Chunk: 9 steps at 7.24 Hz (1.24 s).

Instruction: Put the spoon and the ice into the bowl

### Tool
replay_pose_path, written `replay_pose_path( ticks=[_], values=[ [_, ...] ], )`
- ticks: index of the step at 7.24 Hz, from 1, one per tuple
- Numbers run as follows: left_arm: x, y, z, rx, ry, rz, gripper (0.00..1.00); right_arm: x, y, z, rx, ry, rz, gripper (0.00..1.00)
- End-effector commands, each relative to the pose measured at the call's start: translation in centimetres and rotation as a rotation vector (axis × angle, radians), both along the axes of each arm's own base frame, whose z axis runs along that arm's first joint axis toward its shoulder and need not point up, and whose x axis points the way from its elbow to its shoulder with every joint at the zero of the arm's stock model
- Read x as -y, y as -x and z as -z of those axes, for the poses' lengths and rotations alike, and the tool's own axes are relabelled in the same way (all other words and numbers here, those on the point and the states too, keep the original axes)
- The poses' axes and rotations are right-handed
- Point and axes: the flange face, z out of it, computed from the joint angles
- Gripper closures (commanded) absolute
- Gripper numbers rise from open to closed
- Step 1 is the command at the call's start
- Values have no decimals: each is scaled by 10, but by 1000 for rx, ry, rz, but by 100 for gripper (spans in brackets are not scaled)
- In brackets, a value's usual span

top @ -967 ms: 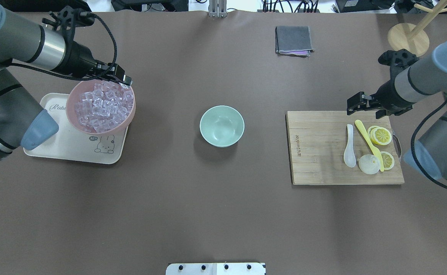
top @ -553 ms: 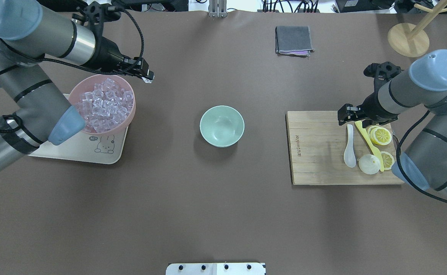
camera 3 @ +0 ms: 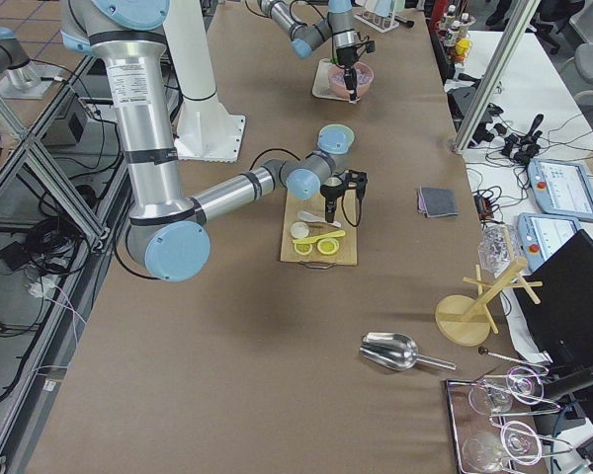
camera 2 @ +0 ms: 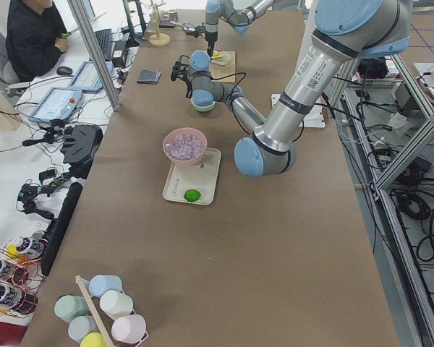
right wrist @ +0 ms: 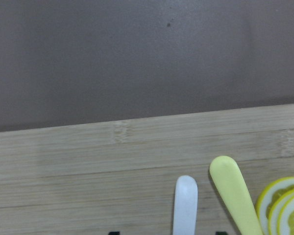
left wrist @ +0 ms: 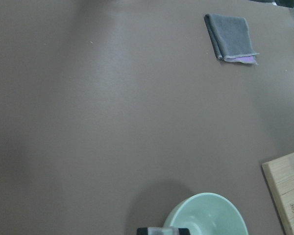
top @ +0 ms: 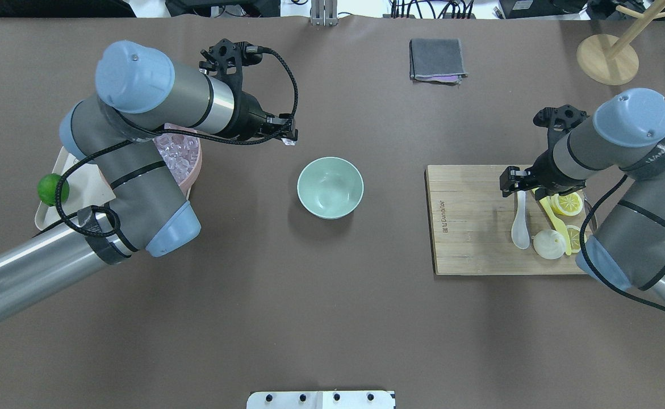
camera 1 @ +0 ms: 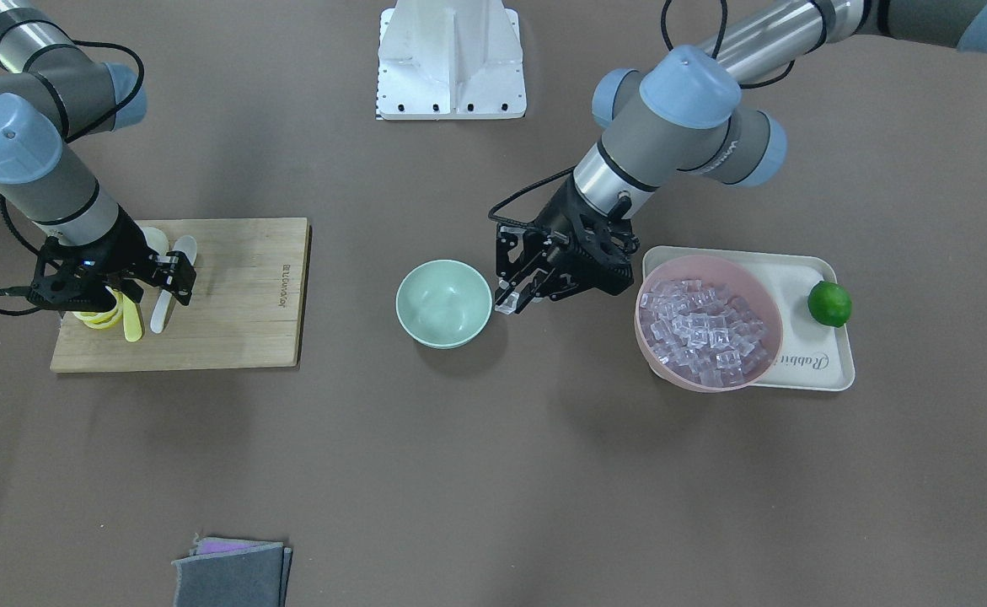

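The clear ice cube point(camera 1: 505, 306), pinched in my left fingers point(top: 291, 135), has come just beside the pale mint-green bowl point(top: 330, 187) mid-frame, almost ready to drop, while my wide-spread right fingers point(top: 507, 180) now bracket the white spoon point(top: 519, 224) at right.

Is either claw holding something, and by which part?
The left gripper pinches one ice cube by its sides, at its fingertips. The right gripper holds nothing, open over the spoon handle.

In the overhead view the left arm point(top: 139, 187) hides most of the pink bowl point(top: 198, 166) of ice point(top: 176, 153), left of the bowl point(top: 309, 200); the right wrist view's lower edge cuts off the spoon point(right wrist: 185, 205) before its scoop.
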Motion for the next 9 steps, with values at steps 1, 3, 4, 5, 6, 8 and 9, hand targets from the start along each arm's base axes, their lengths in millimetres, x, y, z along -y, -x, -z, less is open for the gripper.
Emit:
replay_pose_path(
  ticks=[1,3,4,5,6,8,9],
  values=[
    [0,-11,3,4,2,7,100,-4,9,-5,-15,-1,8,28],
    [-1,-26,6,10,1,9,100,-5,10,-14,-32,5,9,50],
    [-3,-41,11,18,-8,31,100,-5,12,-20,-40,12,10,50],
    [-2,-43,13,17,-10,34,100,-4,12,-18,-37,11,9,71],
    [-3,-43,11,21,-12,31,100,-4,12,-12,-28,5,11,100],
    [-2,-45,8,23,-12,32,100,-4,9,-6,-14,-3,10,100],
    [-4,-50,5,28,-6,28,100,0,-3,9,13,-18,-5,100]
  ],
)
